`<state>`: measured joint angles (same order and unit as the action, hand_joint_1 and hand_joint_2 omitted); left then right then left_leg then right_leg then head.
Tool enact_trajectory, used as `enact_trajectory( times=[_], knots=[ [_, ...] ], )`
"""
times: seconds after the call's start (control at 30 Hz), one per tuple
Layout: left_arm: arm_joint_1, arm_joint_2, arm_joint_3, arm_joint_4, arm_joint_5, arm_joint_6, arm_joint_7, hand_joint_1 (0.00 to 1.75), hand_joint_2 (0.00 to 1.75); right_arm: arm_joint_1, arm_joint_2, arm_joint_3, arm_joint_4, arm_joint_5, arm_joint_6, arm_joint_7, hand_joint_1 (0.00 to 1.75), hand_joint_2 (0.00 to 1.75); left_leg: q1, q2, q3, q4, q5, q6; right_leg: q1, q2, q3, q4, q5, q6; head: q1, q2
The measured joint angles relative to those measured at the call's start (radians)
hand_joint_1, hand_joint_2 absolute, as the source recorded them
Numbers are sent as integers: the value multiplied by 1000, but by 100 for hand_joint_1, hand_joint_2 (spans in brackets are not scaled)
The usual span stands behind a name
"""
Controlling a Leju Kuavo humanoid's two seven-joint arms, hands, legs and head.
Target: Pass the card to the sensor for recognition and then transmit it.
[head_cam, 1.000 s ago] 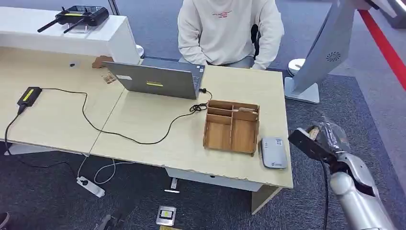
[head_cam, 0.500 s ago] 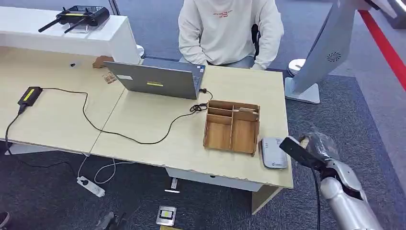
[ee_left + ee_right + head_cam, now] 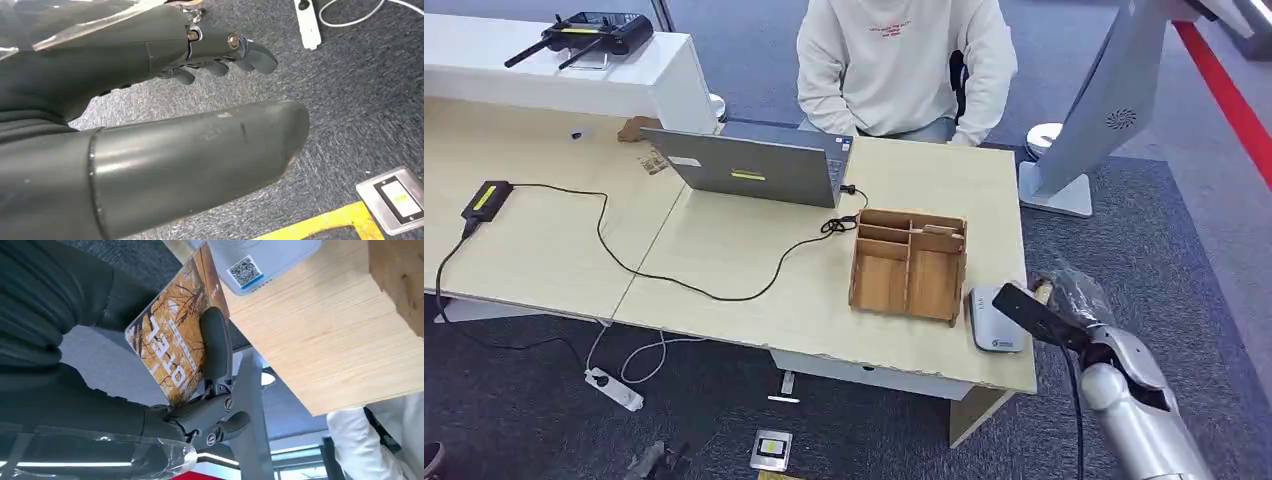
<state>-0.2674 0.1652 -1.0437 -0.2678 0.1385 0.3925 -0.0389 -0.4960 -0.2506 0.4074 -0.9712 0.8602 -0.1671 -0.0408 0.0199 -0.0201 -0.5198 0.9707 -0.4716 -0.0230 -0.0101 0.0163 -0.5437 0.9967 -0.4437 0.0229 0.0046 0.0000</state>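
Observation:
My right hand (image 3: 1079, 305) holds a card (image 3: 1029, 315) that looks dark and edge-on in the head view, its front end reaching over the grey sensor (image 3: 996, 318) at the table's front right. In the right wrist view the card (image 3: 172, 335) shows an orange tree print, pinched between my thumb and a dark finger (image 3: 216, 345), just off the sensor (image 3: 260, 257) with its QR label. My left hand (image 3: 210, 50) hangs above the carpet, fingers loosely apart and holding nothing.
A wooden divided tray (image 3: 909, 265) stands just left of the sensor. A grey laptop (image 3: 749, 165) with a black cable sits mid-table, and a person in a white sweatshirt (image 3: 904, 60) sits behind it. A white stand (image 3: 1084, 120) rises at the right.
My right hand has carried the card leftward and slightly down, from beside the table's right edge to over the sensor.

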Motion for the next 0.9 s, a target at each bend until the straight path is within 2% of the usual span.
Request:
enact_trajectory(
  times=[0.3, 0.9],
  knots=[
    [0, 0, 0, 0, -7, 0, -1, 0, 0, 2, 27, 3, -13, 6, 12, -2, 175, 175, 0, 0, 0, 0, 0, 0, 0, 0, 0, 0, 0, 0, 0, 0],
    [2, 0, 0, 0, -19, -2, 10, 0, 0, 15, 45, 22, 24, 18, 34, 5, 175, 175, 0, 0, 0, 0, 0, 0, 0, 0, 0, 0, 0, 0, 0, 0]
  ],
)
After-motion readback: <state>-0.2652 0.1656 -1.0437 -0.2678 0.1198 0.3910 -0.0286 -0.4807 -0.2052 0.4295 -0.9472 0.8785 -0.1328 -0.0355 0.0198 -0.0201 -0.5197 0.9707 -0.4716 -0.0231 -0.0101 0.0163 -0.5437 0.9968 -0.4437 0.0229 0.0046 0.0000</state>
